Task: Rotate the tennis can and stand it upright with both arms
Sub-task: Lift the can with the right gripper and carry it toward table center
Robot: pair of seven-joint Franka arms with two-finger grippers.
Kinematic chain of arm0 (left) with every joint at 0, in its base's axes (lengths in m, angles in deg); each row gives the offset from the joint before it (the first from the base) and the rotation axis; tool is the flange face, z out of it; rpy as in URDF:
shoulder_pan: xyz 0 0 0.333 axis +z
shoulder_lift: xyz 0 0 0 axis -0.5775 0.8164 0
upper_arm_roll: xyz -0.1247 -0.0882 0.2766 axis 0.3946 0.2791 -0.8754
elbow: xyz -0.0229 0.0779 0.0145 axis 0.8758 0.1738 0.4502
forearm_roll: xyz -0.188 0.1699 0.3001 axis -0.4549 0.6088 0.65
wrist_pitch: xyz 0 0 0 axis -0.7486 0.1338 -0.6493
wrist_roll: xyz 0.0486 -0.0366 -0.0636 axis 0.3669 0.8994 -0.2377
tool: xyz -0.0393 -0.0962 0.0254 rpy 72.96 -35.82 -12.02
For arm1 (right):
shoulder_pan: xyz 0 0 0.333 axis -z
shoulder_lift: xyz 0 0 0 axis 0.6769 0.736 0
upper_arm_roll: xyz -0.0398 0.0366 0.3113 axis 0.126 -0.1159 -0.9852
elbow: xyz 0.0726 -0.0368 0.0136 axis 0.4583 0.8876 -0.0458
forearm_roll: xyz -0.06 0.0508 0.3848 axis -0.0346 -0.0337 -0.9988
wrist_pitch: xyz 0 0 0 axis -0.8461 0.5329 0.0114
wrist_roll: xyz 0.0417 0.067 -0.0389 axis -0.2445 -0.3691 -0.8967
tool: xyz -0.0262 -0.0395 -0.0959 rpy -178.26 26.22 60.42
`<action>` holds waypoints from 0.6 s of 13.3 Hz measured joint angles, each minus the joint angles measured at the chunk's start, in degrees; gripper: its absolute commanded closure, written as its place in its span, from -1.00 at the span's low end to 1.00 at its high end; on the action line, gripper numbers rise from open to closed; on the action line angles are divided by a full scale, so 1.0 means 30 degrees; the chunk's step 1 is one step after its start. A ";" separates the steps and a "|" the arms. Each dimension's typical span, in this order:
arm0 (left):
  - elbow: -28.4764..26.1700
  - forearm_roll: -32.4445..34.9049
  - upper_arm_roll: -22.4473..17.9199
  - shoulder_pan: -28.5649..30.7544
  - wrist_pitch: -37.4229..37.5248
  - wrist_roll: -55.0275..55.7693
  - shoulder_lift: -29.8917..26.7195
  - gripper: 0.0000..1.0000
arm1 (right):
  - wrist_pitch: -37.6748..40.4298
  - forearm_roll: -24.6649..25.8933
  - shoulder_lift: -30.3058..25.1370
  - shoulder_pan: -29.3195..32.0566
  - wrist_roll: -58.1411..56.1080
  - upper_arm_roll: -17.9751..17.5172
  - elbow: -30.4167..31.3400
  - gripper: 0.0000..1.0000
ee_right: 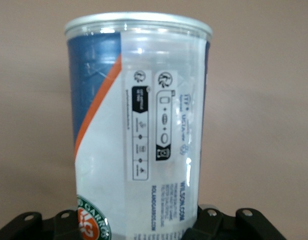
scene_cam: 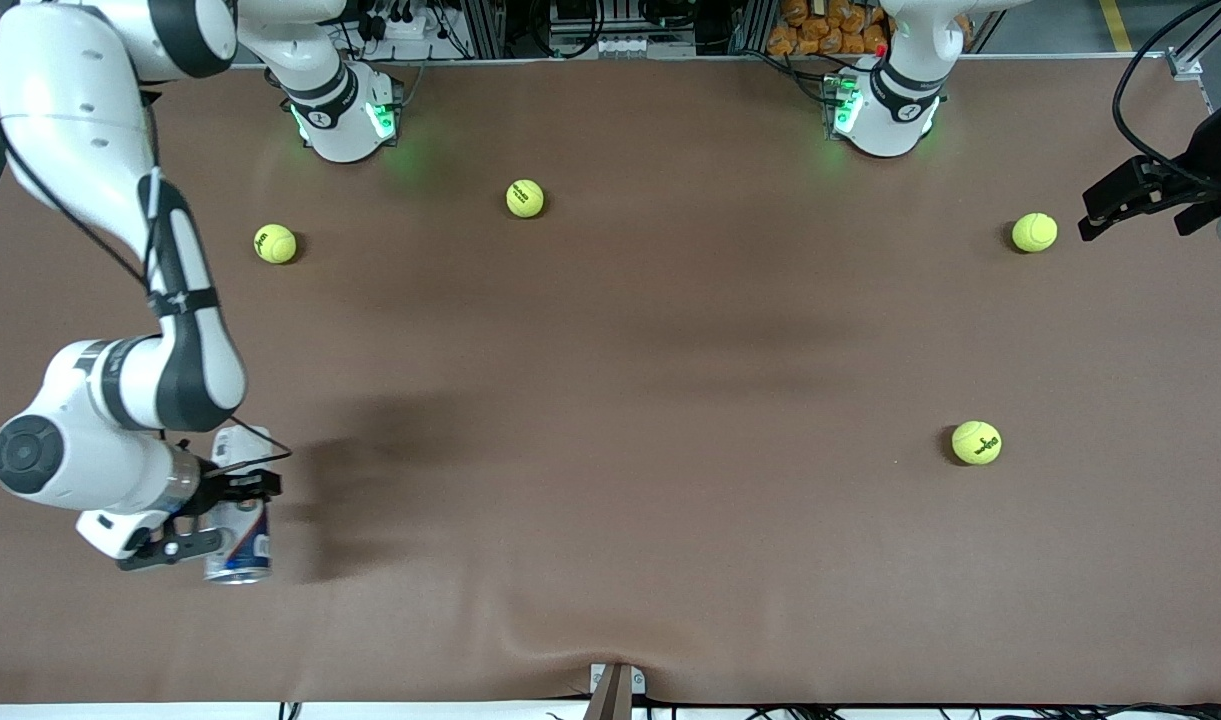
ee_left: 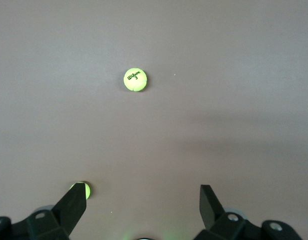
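The table [scene_cam: 610, 400] is covered by a brown mat and is seen from the front camera, with the arms' bases along the top of that view.

At the right arm's end, near the front camera, the can [scene_cam: 240, 535] is seen held above the mat, its silvery end turned toward the front camera. It is pinched by the right gripper [scene_cam: 202, 516], whose fingers are pressed against its sides partway along its length. In the right wrist view the can [ee_right: 138, 130] fills the frame between the black finger mounts, and a clear wall, a blue and orange label and a white printed panel are shown.

Four balls are shown on the mat. One ball [scene_cam: 275, 243] lies toward the right arm's end, well apart from the can and farther from the front camera. A second ball [scene_cam: 525, 198] lies near the right arm's base. A third ball [scene_cam: 976, 442] lies toward the left arm's end, nearer to the front camera than the others. A fourth ball [scene_cam: 1034, 232] lies just beside the left gripper.

The left gripper [scene_cam: 1135, 205] is held over the table's edge at the left arm's end, where the arm waits. Its fingers [ee_left: 71, 205] are spread wide and nothing is held between them.
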 measured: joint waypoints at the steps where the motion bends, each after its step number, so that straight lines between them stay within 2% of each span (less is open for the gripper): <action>1: -0.0002 0.0000 -0.0001 0.0000 0.0000 0.0000 0.0002 -1.00 | 0.0050 -0.0001 -0.0300 -0.0551 -0.0465 -0.0222 -0.0086 -0.11; 5: -0.0002 0.0000 -0.0002 0.0004 0.0000 0.0000 0.0025 -1.00 | 0.0290 0.0004 -0.1015 -0.2457 -0.2723 -0.1400 -0.0138 -0.11; 8: -0.0002 0.0000 -0.0004 0.0008 0.0000 0.0000 0.0038 -1.00 | 0.0283 0.0019 -0.1010 -0.5139 -0.4475 -0.1543 -0.0123 -0.13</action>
